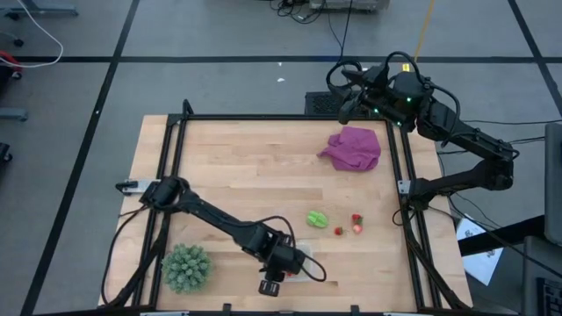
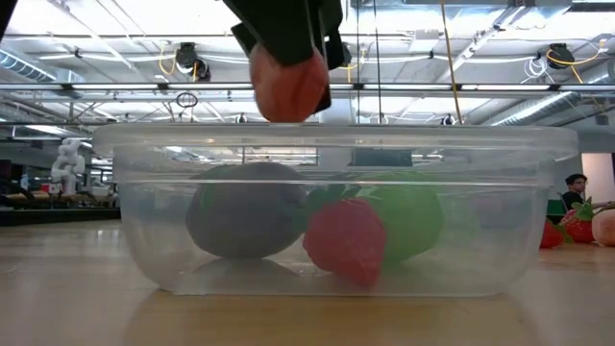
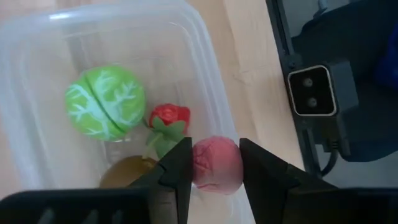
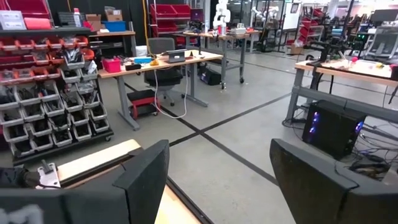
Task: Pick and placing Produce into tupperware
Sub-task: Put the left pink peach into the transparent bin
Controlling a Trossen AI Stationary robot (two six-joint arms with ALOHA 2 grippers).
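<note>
Broadly, the wooden table (image 1: 263, 167) carries everything, with a purple cloth (image 1: 354, 147) near its far right corner and a spiky green plant (image 1: 187, 267) at its near left corner. The left arm reaches along the near edge, and the left gripper (image 3: 216, 167) hangs over the tupperware (image 2: 336, 207), which sits near the middle of the near edge and is mostly hidden under the gripper from above. That gripper is closed part-way on a pink-red piece (image 3: 216, 164), its two fingers (image 3: 177, 171) pressing either side; the low view shows the piece (image 2: 286, 84) held above the container's rim, not yet inside. The right arm waits folded beyond the far right corner, and the right gripper (image 4: 217, 180) has its fingers partly open with nothing between them.

Inside the tupperware lie a round light-green piece (image 3: 104, 101) with white veins, a brown kiwi-like piece (image 3: 127, 172) and a red strawberry (image 3: 168, 116) with a green leaf top, all close together. Out on the table, right of the container, a second light-green piece (image 1: 317, 219) lies apart, with two small strawberries (image 1: 356, 224) and a round pinkish piece clustered just beyond it toward the right edge.
</note>
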